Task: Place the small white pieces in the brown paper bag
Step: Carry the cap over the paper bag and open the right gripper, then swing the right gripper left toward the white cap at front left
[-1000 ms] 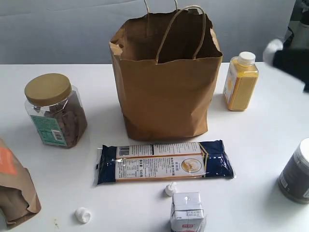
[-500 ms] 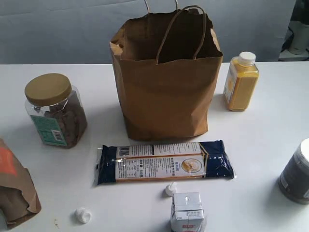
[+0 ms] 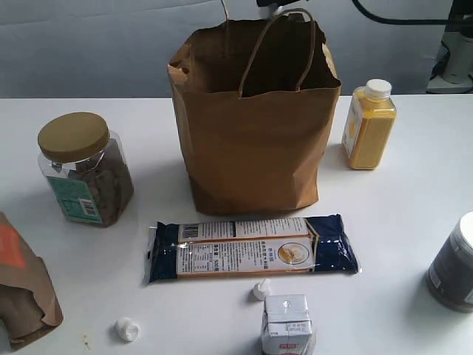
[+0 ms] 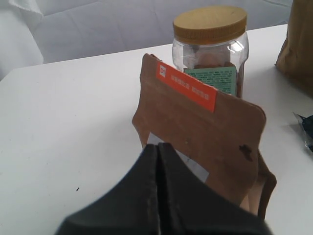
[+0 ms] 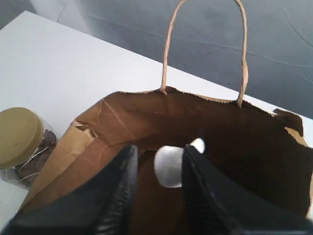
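The tall brown paper bag [image 3: 255, 126] stands upright at the back middle, its loop handles up. My right gripper [image 5: 159, 164] hangs over the bag's open mouth [image 5: 210, 147], open. A small white piece [image 5: 168, 166] lies between the fingers, against one finger and apart from the other. A second white bit [image 5: 198, 144] peeks out behind that finger. Two more white pieces lie on the table: one [image 3: 127, 329] at the front left, one [image 3: 260, 290] beside the milk carton. My left gripper [image 4: 158, 147] is shut and empty, in front of the small labelled bag.
A jar with a gold lid [image 3: 85, 170] stands at the left and a small brown bag with an orange label [image 3: 22, 285] at the front left. A blue noodle packet [image 3: 251, 248] lies before the bag. A milk carton [image 3: 287, 325], a yellow bottle [image 3: 368, 126] and a dark jar [image 3: 454, 266] stand around.
My right arm has swung from the far right, out of view, to above the bag's mouth. Everything on the table has stayed put.
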You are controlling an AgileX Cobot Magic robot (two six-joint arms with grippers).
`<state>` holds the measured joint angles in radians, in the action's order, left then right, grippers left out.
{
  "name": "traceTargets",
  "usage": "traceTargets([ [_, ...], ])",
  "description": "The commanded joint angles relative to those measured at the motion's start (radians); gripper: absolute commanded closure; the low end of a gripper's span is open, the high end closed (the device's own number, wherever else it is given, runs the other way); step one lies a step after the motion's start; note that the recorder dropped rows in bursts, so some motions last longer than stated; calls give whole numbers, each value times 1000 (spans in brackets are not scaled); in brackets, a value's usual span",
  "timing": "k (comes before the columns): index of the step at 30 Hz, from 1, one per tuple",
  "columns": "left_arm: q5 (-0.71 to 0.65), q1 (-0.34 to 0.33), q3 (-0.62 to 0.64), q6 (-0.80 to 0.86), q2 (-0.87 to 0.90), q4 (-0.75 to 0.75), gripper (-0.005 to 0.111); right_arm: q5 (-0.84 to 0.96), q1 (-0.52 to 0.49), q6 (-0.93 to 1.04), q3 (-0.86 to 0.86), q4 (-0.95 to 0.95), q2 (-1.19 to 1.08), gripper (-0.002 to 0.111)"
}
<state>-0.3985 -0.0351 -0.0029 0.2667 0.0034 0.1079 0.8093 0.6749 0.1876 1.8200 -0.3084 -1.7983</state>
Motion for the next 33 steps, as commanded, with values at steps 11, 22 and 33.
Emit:
traceTargets([
  [11, 6, 8, 3, -2, -3, 9, 107, -3, 1, -38, 9, 48, 59, 58],
  [22, 6, 8, 3, -2, -3, 9, 107, 151, 3, -258, -230, 477, 384, 108],
  [33, 6, 8, 3, -2, -3, 9, 107, 123, 145, -70, -633, 106, 589, 108],
])
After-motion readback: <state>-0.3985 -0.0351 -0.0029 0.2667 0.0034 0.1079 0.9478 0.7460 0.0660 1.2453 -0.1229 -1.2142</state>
